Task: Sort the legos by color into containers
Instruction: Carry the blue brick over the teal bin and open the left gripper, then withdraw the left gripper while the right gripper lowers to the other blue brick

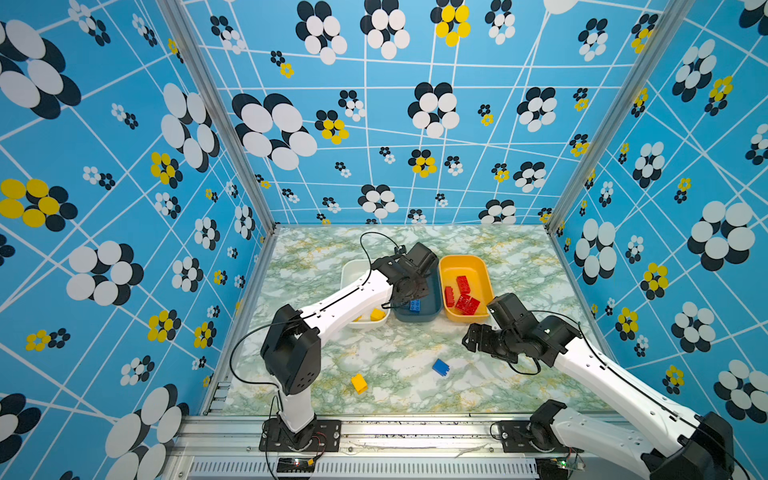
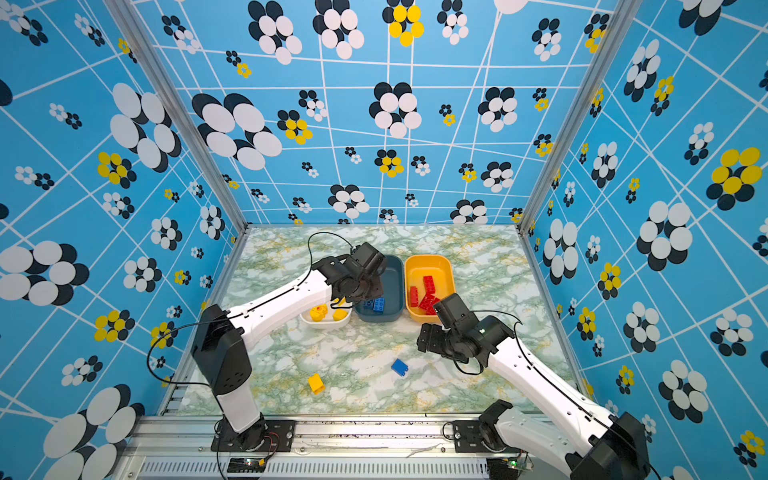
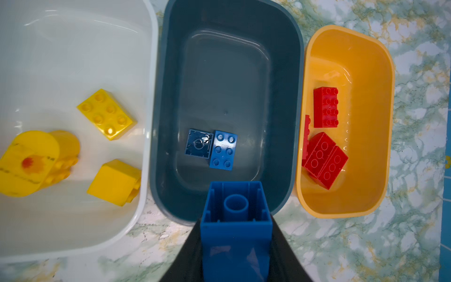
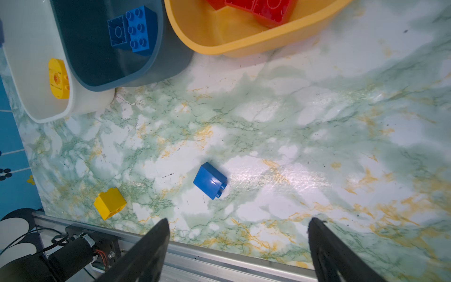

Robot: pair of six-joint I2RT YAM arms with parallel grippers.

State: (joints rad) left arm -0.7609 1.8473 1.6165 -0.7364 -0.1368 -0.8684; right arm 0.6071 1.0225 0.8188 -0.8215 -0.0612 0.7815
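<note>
Blue brick (image 3: 235, 219) is clamped in the left gripper (image 3: 235, 234), its long axis running along the fingers and its hollow underside pointing out past the tips at the slate tub (image 3: 166, 97), whose near rim lies just beyond. Two blue legos (image 3: 223, 150) lie farther ahead inside. Only the left wrist view shows this hold; both top views hide it beneath the wrist. Right gripper (image 4: 238, 222) stands spread and empty, with a loose blue brick (image 4: 210, 180) ahead of its tips and a yellow brick (image 4: 109, 203) off to one side

Reds (image 3: 325, 107) in orange tub (image 3: 361, 195), blues (image 3: 223, 150) in slate tub (image 3: 231, 73), ylws (image 3: 106, 113) in white tub (image 3: 73, 48). Loose outside: blue cube (image 4: 210, 180), ylw cube (image 4: 109, 202). Gripped: tall blue brick (image 3: 235, 219).
</note>
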